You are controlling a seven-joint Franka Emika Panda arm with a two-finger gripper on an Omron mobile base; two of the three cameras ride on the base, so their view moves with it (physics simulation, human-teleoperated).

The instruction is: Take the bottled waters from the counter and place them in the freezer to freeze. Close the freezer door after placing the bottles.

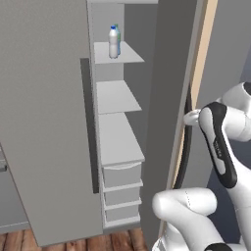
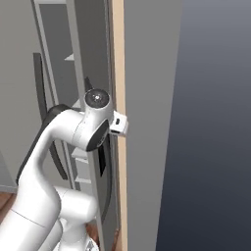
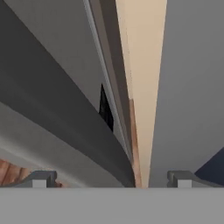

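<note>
Two bottled waters (image 1: 113, 42) stand close together on the top white shelf (image 1: 125, 56) inside the open freezer (image 1: 110, 19), the white one with the blue cap in front. The right freezer door (image 1: 164, 98) stands open, seen nearly edge-on. Its long dark bar handle (image 1: 185, 147) curves down its edge. My gripper (image 3: 111, 179) is open at that handle, and the dark bar (image 3: 65, 131) runs between its wide-apart fingertips (image 3: 41, 178). My hand (image 2: 119, 126) sits against the door's edge. The counter is out of view.
The freezer's left door (image 1: 44, 122) is closed, its dark handle (image 1: 88, 122) facing me. White shelves (image 1: 115, 95) and drawers (image 1: 122, 196) fill the inside. A tan strip (image 2: 117, 49) and a grey panel (image 2: 147, 122) rise right of my hand. Wooden floor (image 1: 73, 242) lies below.
</note>
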